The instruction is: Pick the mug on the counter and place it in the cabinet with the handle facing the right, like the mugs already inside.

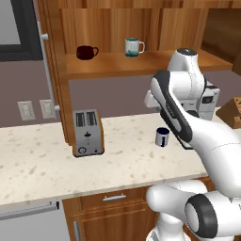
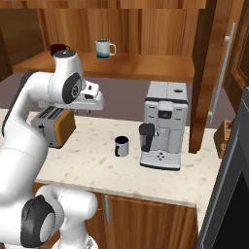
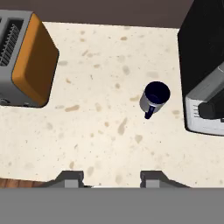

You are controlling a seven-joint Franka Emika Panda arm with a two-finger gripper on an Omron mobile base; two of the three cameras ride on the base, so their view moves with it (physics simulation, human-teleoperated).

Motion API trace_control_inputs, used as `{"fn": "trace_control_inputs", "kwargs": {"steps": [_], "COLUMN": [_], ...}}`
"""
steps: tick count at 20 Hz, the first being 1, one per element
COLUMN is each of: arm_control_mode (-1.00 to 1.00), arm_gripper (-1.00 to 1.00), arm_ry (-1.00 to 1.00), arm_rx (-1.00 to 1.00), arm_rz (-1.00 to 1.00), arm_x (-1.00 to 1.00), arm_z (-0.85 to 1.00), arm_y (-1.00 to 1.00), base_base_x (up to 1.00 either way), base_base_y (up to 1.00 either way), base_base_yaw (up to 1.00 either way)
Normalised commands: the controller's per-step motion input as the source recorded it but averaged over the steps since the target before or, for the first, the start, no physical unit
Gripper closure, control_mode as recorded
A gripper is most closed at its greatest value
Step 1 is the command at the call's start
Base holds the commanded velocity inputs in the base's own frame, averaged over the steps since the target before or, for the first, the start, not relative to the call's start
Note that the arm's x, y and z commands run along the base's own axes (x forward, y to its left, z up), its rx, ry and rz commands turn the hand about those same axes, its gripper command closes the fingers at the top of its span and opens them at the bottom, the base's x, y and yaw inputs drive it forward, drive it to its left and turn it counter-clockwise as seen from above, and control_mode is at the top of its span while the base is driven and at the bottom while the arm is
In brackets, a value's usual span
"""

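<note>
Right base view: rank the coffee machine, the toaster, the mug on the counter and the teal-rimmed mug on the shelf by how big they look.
1. Coffee machine, clearly largest.
2. Toaster, though the arm covers part of it.
3. Mug on the counter and teal-rimmed mug look about alike; the shelf one sits farther from the camera, so I won't rank them.

White glossy arm (image 1: 207, 136), dark joints

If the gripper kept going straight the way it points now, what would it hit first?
Most likely bare counter. The gripper points down at the slab with its fingers apart, and the mug lies off that line, toward the coffee machine. Depth is unclear.
</note>
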Motion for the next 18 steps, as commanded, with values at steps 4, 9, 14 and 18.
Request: {"fn": "trace_control_inputs", "kwargs": {"steps": [4,9,14,18], "arm_control_mode": [-1.0,-1.0,-1.0,-1.0], "arm_gripper": [-1.0,-1.0,-1.0,-1.0], "arm_ry": [0.0,0.03,0.02,0.05], "arm_rx": [0.0,0.0,-0.02,-0.01], "arm_rz": [-0.05,-0.16,-0.34,-0.35], "arm_x": [-0.09,-0.13,0.03,0.14], "arm_z": [-0.08,-0.28,-0.41,-0.36], "arm_y": [0.0,-0.1,-0.14,-0.19], "base_base_x": [0.0,0.0,0.0,0.0], "base_base_y": [0.0,0.0,0.0,0.0], "base_base_yaw": [0.0,0.0,0.0,0.0]}}
